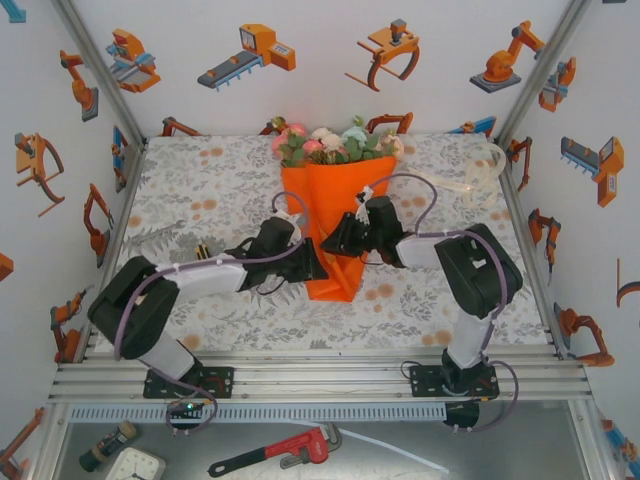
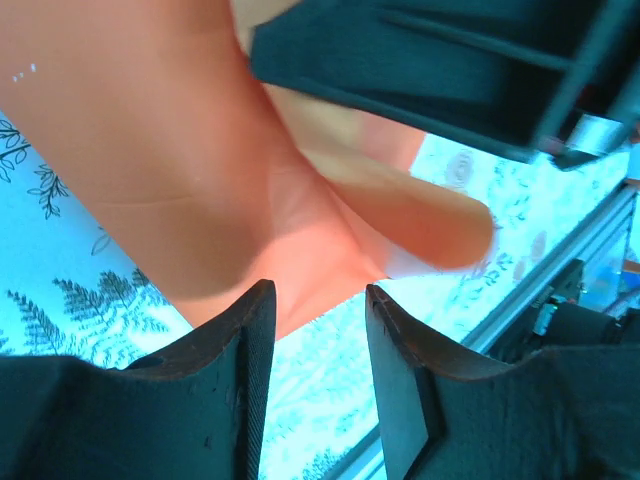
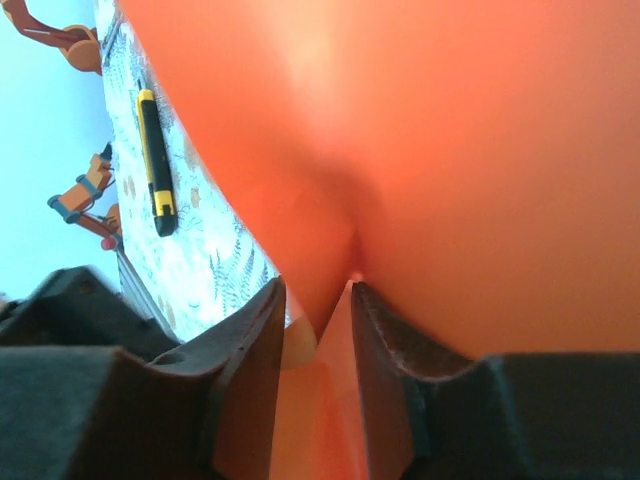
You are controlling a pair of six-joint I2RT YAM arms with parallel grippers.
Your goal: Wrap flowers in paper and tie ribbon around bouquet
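Left tool [image 1: 312, 262]: black blocky fingers [image 2: 235, 370], part open; the cone's lower edge sits at the gap, unclamped.
Paper [image 1: 335, 200]: smooth bright-orange sheet, folded into a creased cone on the floral-print desk [image 1: 200, 190].
Flowers [image 1: 335, 143]: pink, white and pale-green blooms, leafy, bunched in the cone's wide mouth.
Axis: near to far; tip toward the arm bases, blooms farthest away.
Position: mid-desk, between both tools.
Right tool [image 1: 338, 238]: narrowly apart, astride a raised paper fold, not visibly pinching it.
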